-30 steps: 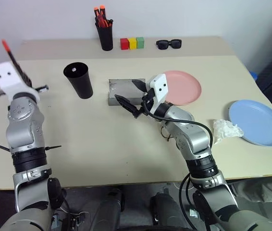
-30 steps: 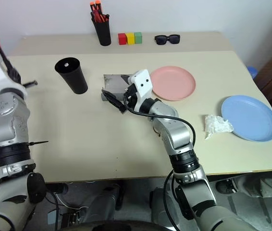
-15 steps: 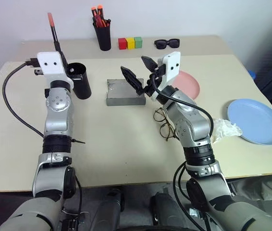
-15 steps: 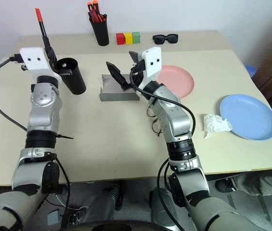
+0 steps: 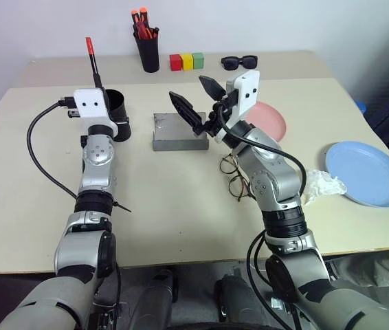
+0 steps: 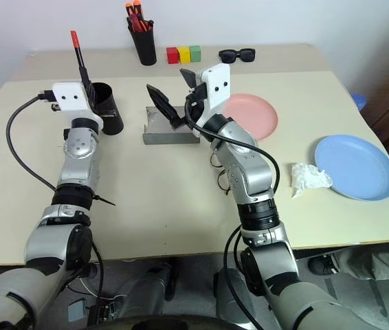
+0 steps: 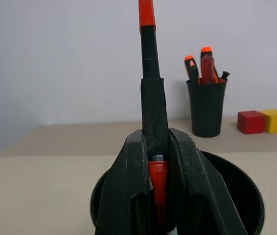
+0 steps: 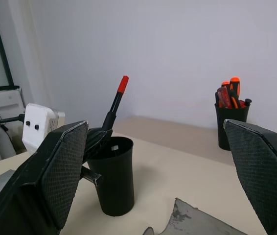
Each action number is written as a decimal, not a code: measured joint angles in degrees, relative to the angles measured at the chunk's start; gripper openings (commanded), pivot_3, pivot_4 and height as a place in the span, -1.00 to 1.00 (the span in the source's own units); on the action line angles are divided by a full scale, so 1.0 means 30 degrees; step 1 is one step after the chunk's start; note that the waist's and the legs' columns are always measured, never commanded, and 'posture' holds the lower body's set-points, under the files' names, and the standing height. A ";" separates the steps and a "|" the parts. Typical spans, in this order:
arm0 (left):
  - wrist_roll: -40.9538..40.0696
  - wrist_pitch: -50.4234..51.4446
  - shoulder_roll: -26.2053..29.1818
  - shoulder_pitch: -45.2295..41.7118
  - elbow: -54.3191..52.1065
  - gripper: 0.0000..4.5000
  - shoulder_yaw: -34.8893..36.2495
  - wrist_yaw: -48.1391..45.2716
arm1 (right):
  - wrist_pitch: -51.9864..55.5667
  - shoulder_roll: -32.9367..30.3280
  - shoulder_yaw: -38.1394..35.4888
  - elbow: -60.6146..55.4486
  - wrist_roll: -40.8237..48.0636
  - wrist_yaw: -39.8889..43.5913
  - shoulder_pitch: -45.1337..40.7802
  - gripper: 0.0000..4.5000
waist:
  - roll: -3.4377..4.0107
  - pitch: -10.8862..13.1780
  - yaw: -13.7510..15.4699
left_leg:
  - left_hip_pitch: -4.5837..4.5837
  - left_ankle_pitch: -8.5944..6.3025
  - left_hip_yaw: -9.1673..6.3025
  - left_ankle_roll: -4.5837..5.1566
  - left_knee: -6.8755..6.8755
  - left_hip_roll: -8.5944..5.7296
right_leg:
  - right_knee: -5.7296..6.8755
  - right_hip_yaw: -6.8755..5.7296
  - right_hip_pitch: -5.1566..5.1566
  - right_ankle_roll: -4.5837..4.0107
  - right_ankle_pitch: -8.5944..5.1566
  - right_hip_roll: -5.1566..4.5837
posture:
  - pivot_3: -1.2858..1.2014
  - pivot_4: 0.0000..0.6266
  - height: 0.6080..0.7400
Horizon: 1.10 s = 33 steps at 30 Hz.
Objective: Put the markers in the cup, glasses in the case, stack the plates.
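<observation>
1. The slim dark marker with a red cap (image 5: 93, 60) stands nearly upright, long axis vertical, cap skyward, pinched between the left gripper (image 7: 153, 161) fingers just above the wide black tapered plastic cup (image 5: 117, 114).
2. The right gripper (image 5: 196, 102) hangs over the grey metallic rectangular case (image 5: 179, 133), fingers spread wide, holding nothing.
3. The thin wire-framed eyeglasses (image 5: 233, 175) lie on the beige table (image 5: 181, 199) beside the right arm.
4. No readable writing shows anywhere.

Cup (image 5: 115, 110) partly behind the left tool (image 5: 98, 88); glasses (image 5: 234, 175) half under the right arm.
</observation>
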 measured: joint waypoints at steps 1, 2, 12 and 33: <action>0.0001 -0.0006 -0.0010 0.0000 0.0015 -0.98 -0.0005 0.0010 | 0.0000 0.0000 0.0001 0.0000 0.0003 0.0019 0.0000 1.00 | 0.0000 0.0000 -0.0001 | 0.0000 0.0000 0.0000 0.0000 0.0000 0.0000 | 0.0000 0.0001 0.0000 0.0000 0.0000 0.0000 | 0.03 -0.52 0.90; 0.0000 -0.0013 -0.0017 0.0000 0.0016 -0.98 -0.0005 0.0023 | 0.0000 0.0000 0.0001 0.0000 0.0005 0.0037 0.0001 1.00 | 0.0000 0.0000 0.0001 | -0.0001 0.0000 0.0001 0.0000 0.0001 0.0000 | 0.0000 0.0001 0.0000 0.0000 0.0000 0.0000 | 0.03 -0.52 0.90; 0.0175 -0.0011 -0.0034 -0.0005 0.0010 -0.37 -0.0002 0.0599 | 0.0002 0.0021 0.0107 -0.0014 0.0012 0.0187 0.0007 1.00 | 0.0000 0.0000 0.0005 | 0.0001 0.0000 -0.0002 0.0000 0.0006 -0.0002 | 0.0002 -0.0002 0.0006 0.0000 0.0000 0.0000 | 0.03 -0.52 0.90; -0.2258 0.9940 0.3121 0.1374 -0.8979 0.98 -0.3839 -0.9911 | 0.0789 -0.6126 0.1314 -0.1103 -0.0761 0.4510 0.0865 1.00 | 0.0009 0.0006 -0.0029 | 0.0000 0.0000 -0.0001 0.0003 0.0007 0.0006 | -0.0005 0.0000 0.0014 -0.0004 -0.0003 0.0013 | 0.03 -0.52 0.90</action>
